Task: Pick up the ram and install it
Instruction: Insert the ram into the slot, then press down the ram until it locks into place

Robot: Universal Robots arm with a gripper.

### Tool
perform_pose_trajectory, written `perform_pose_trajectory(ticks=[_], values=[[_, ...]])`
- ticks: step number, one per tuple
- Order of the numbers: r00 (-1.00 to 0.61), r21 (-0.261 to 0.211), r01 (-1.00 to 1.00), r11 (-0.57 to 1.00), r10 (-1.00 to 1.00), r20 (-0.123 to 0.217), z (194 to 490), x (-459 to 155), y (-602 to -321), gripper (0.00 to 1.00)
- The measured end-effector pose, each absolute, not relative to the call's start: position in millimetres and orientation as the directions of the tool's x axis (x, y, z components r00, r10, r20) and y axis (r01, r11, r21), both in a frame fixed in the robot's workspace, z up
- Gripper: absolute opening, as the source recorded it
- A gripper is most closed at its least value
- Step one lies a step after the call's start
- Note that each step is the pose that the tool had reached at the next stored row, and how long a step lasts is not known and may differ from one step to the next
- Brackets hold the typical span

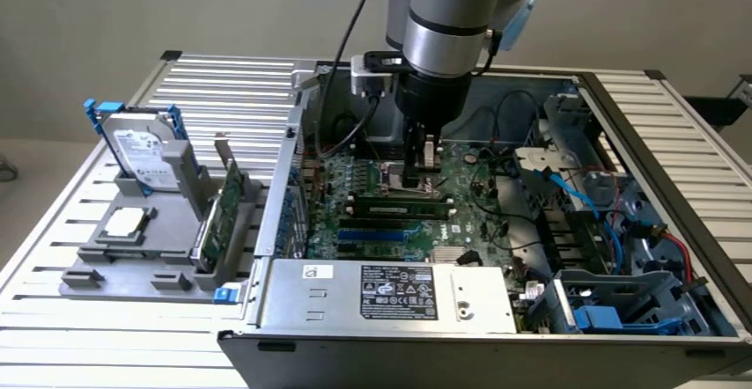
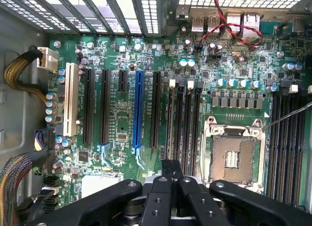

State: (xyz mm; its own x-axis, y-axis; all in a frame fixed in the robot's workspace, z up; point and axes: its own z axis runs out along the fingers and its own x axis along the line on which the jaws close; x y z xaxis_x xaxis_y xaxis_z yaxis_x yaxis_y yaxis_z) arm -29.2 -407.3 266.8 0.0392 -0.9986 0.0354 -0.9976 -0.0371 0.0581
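Green motherboard (image 1: 470, 217) sits under my gripper (image 1: 421, 171), clenched on nothing I can make out; ram (image 1: 403, 205) lies at its six o'clock.

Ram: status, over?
Gripper shut, low over the motherboard. Ram at the slots right beside it, not gripped. Blue cable off to the side.

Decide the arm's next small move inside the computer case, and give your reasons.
Probably a short, straight push down. The gripper is shut, with nothing seen in it, just above the ram, which lies along a slot on the motherboard. Whether the ram is fully seated cannot be told, so a gentle press seems the safest step.
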Motion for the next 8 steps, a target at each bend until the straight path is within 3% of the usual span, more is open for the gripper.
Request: perform_pose_trajectory(ticks=[8], values=[[0.039,0.058,-0.998,-0.037,-0.999,0.035,266.8,-29.2,-407.3,0.11]])
